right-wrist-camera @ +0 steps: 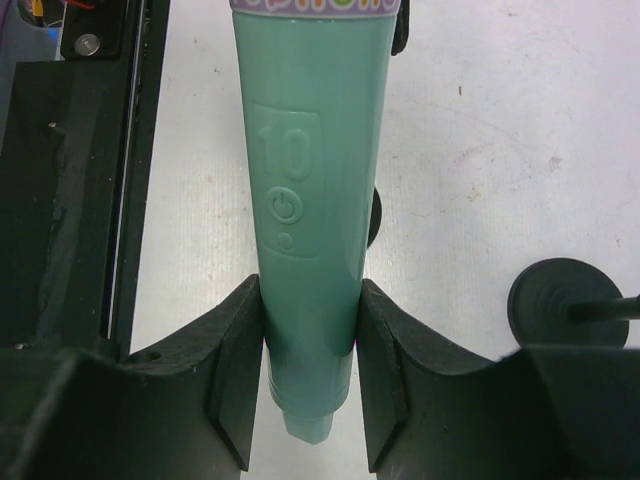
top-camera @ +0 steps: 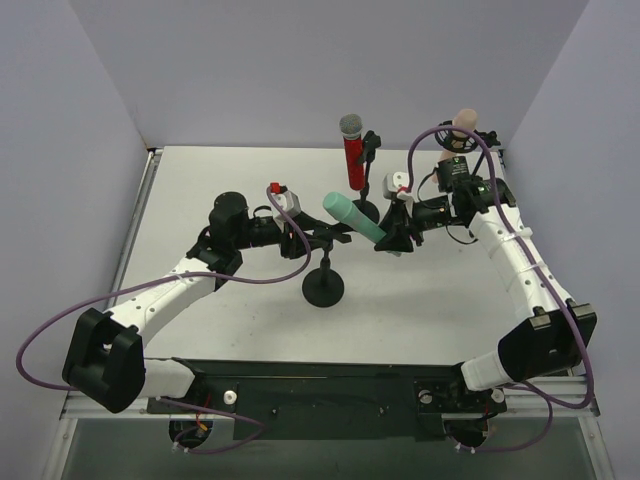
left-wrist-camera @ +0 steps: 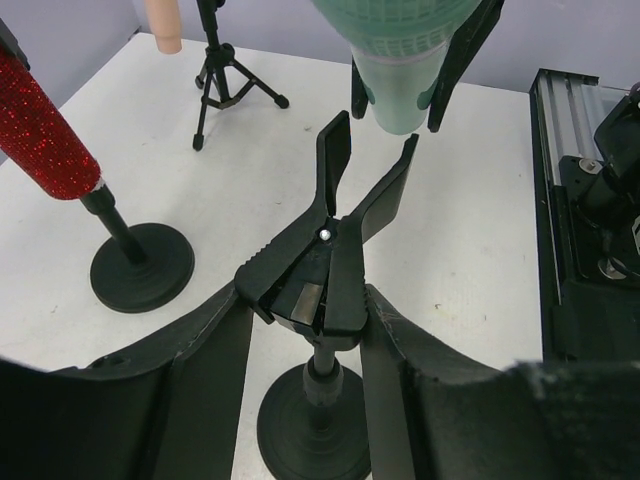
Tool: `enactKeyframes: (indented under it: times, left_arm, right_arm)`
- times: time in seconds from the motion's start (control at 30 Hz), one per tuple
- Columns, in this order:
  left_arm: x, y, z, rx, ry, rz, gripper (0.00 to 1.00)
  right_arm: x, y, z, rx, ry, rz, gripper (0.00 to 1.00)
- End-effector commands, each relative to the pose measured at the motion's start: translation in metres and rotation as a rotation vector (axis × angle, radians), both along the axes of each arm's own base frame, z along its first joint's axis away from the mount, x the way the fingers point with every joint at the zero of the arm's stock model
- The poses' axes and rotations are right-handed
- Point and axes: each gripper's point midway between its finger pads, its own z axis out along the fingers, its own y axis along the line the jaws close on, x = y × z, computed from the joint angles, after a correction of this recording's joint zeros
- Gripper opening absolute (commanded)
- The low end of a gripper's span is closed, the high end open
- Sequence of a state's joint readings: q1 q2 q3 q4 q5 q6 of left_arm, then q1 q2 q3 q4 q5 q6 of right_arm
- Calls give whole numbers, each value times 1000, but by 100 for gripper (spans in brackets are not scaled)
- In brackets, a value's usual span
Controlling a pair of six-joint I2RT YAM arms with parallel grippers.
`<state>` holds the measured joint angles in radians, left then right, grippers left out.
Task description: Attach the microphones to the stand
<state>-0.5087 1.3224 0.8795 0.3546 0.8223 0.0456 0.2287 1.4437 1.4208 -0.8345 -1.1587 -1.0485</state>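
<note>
My right gripper (top-camera: 396,236) (right-wrist-camera: 308,370) is shut on the handle end of the mint green microphone (top-camera: 354,217) (right-wrist-camera: 305,200) and holds it tilted above the table. Its mesh head (left-wrist-camera: 405,60) hangs just beyond the open clip. My left gripper (top-camera: 322,238) (left-wrist-camera: 310,305) is shut on the handles of the black clip (left-wrist-camera: 330,260) of the near stand (top-camera: 323,288), and the clip's jaws stand apart. The glittery red microphone (top-camera: 352,152) (left-wrist-camera: 45,125) sits in its stand. The peach-pink microphone (top-camera: 463,122) (left-wrist-camera: 163,25) sits on the tripod stand (left-wrist-camera: 225,85).
The red microphone's round base (top-camera: 365,210) (left-wrist-camera: 140,265) stands just behind the green one. The near stand's base (left-wrist-camera: 315,420) is under my left gripper. A black rail (left-wrist-camera: 580,200) runs along the table's near edge. A round stand base (right-wrist-camera: 555,300) shows in the right wrist view.
</note>
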Motion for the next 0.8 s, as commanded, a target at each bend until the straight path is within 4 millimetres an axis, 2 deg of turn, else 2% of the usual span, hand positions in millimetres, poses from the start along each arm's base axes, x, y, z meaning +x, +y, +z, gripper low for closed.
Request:
enactKeyframes:
  times: [0.0, 0.27, 0.33, 0.43, 0.5, 0.57, 0.77]
  left_arm:
    - [2, 1, 29, -45, -67, 7, 24]
    - [-2, 1, 30, -66, -63, 8, 23]
    - [-3, 2, 32, -72, -74, 9, 35]
    - [-5, 2, 34, -86, -55, 8, 62]
    - [-7, 3, 36, -95, -62, 3, 72]
    - [-7, 2, 38, -99, -69, 0, 77]
    - [-7, 1, 37, -99, -61, -6, 81]
  right_arm:
    - [-2, 6, 4, 51, 37, 23, 0]
    - [-6, 20, 0, 37, 59, 63, 0]
    - [-3, 20, 1, 41, 66, 55, 0]
    - [-2, 17, 3, 46, 66, 43, 0]
    - [-1, 14, 5, 52, 64, 34, 0]
    - [0, 12, 8, 57, 62, 26, 0]
    - [0, 11, 8, 63, 66, 24, 0]
